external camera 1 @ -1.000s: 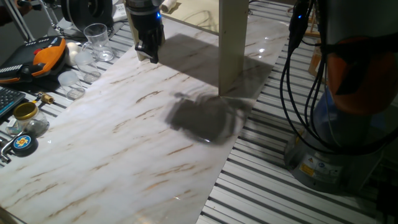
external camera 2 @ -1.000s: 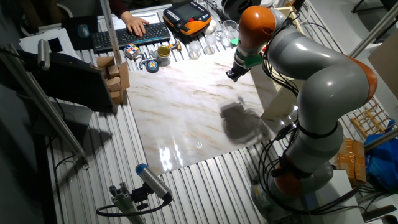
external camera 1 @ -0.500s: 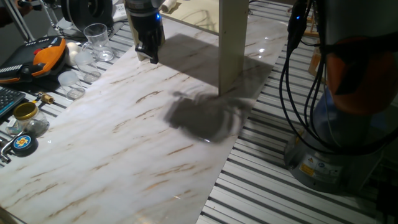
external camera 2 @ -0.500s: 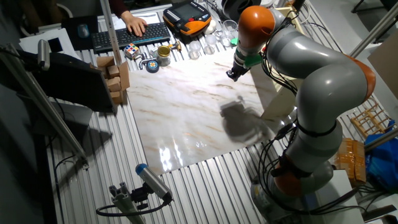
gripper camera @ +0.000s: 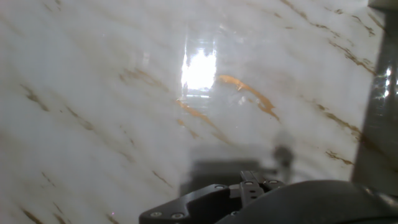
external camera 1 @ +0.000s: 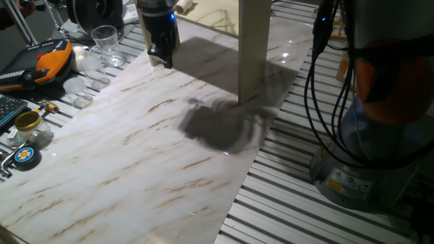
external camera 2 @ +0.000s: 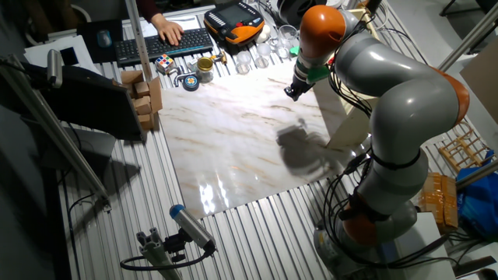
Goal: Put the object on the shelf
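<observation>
Nothing sits between the fingers. My gripper (external camera 1: pixel 165 61) hangs high over the marble board (external camera 1: pixel 135 156), dark and narrow at its tip, in front of the shelf's left leg. Two pale beige panel legs of the shelf (external camera 1: pixel 252 47) and a board between them show, standing on the board; its top board is cut off by the frame. From the other side the gripper (external camera 2: pixel 289 93) is near the board's far right corner. The hand view shows bare marble (gripper camera: pixel 124 93) and my dark fingertips at the bottom.
Beyond the board's edge stand drinking glasses (external camera 1: pixel 106 42), an orange-and-black device (external camera 1: pixel 49 61), a brass-lidded jar (external camera 1: pixel 28 124) and a round tape measure (external camera 1: pixel 24 156). Black cables (external camera 1: pixel 319 88) and the arm's base (external camera 1: pixel 369 169) are at right. A person's hand rests on a keyboard (external camera 2: pixel 159 43).
</observation>
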`<state>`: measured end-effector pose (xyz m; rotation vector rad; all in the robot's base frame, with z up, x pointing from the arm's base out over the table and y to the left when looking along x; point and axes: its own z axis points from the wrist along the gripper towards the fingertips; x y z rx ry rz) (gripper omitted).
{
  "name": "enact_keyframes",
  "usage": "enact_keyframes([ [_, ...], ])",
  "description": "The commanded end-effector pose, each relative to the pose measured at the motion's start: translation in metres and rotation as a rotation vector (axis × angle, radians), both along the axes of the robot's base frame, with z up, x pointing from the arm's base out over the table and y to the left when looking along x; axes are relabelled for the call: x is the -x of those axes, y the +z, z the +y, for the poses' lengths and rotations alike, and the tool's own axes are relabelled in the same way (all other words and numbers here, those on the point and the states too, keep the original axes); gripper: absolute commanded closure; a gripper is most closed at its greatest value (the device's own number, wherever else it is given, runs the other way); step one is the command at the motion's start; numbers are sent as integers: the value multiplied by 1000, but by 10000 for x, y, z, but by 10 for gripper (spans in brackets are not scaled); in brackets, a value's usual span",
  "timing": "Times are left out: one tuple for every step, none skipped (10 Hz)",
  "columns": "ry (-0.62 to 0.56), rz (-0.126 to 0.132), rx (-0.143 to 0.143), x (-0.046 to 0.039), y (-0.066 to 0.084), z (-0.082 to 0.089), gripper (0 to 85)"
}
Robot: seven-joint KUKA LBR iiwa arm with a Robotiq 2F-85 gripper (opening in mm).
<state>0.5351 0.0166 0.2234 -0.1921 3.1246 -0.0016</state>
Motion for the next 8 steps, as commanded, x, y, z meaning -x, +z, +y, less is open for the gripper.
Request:
enact_keyframes([
  [4,-2,1,1,3,-8,850],
  [5,-3,1,1,2,-7,850],
  [7,-3,1,3,0,-12,850],
  [7,-3,0,4,-1,-17,850],
  [7,-2,-2,8,1,-21,850],
  [7,0,-2,9,8,-21,850],
  [7,0,0,6,12,-25,850],
  [8,1,0,1,17,-34,850],
])
